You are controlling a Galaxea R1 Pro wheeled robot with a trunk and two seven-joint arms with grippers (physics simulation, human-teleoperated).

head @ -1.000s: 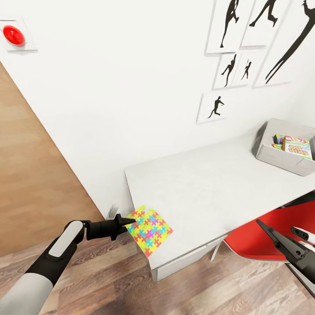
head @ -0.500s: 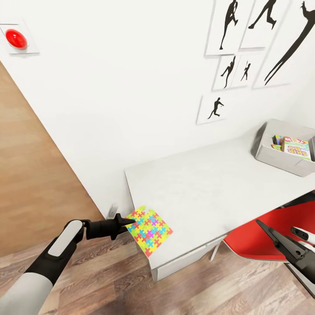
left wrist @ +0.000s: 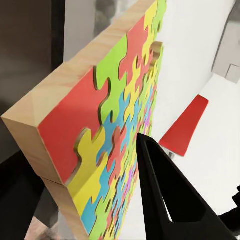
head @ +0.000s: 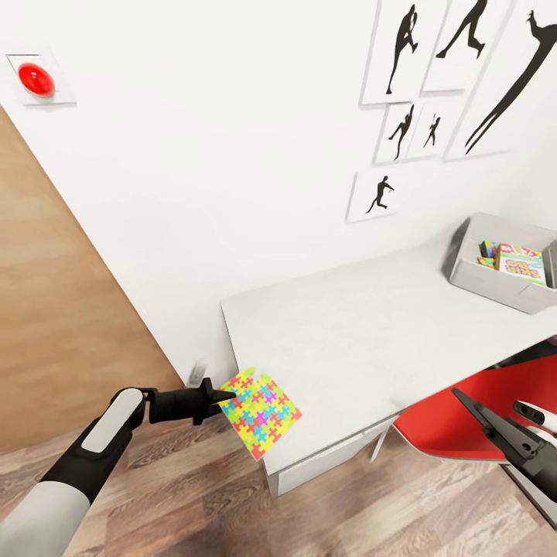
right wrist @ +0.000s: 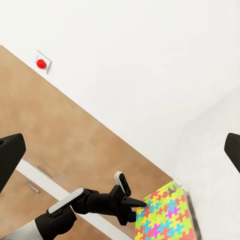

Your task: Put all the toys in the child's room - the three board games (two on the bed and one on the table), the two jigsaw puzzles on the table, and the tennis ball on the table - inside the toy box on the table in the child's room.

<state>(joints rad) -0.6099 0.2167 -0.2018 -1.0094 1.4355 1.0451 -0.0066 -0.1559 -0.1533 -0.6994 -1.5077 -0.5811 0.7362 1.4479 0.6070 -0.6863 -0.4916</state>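
Observation:
A jigsaw puzzle (head: pixel 261 411) of yellow, green, pink and blue pieces sits at the table's (head: pixel 363 325) near left corner, hanging over the edge. My left gripper (head: pixel 226 395) is shut on its outer edge. In the left wrist view the puzzle (left wrist: pixel 115 130) shows a thick wooden side, with one black finger (left wrist: pixel 170 200) pressed on its face. The grey toy box (head: pixel 483 282) stands at the table's far right with a printed board game (head: pixel 522 264) inside. My right gripper (head: pixel 486 398) hovers low at the right, open and empty, its fingers (right wrist: pixel 10 155) spread wide.
A red chair (head: pixel 449 429) is tucked under the table in front of my right gripper. Black silhouette pictures (head: pixel 406 124) hang on the white wall. A red button (head: pixel 37 79) sits high on the wall. Wood-plank floor (head: pixel 193 503) lies below.
The left gripper has drawn the puzzle slightly left, further over the table's edge. The head camera has shifted a little. The right gripper has not moved.

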